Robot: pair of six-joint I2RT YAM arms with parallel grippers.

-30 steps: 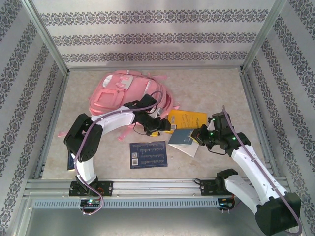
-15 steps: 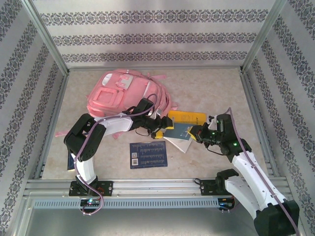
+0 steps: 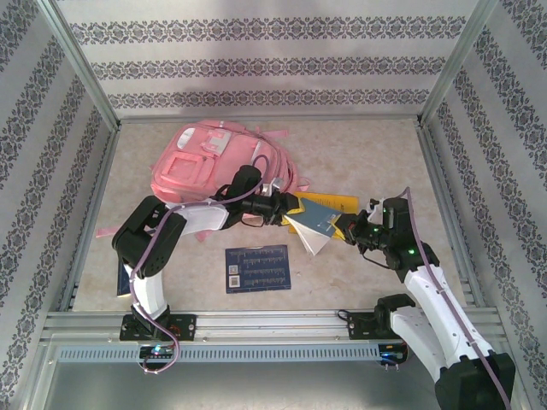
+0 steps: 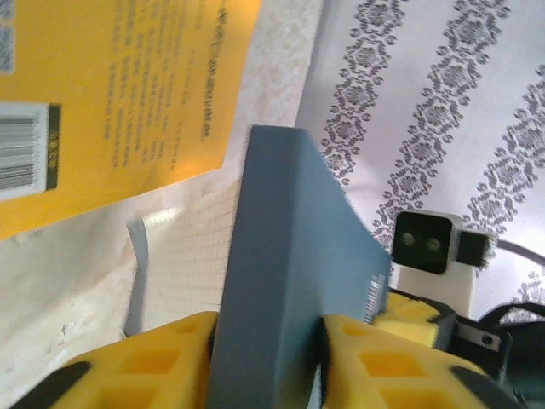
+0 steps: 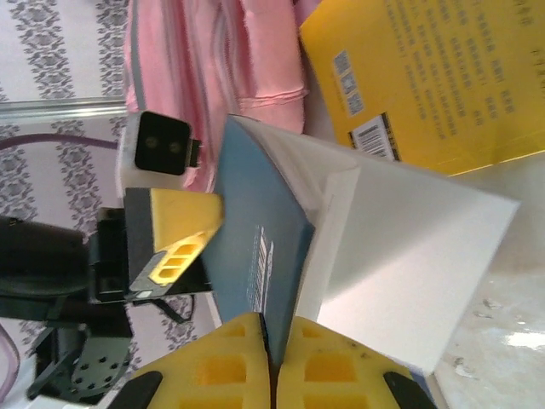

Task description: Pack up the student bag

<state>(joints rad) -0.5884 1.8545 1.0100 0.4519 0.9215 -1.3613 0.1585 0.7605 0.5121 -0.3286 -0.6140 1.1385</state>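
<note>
- My left pincer [image 4: 268, 345] has just closed from wide onto the blue notebook [image 4: 285, 247], with a pad on each cover.
- My right pincer [image 5: 277, 345] stays pinched on the opposite edge, and the notebook now tilts up off the desk [image 3: 367, 154].
- The student bag [image 3: 201, 162] lies at the back left, just behind my left pincer. I judge a handover toward it comes next.

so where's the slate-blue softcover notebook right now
Top view, centre-right: the slate-blue notebook is held between the left gripper and right gripper, beside the flat yellow book.

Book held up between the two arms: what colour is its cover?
Slate blue. The book shows best in the right wrist view, with its white pages fanned open.
</note>
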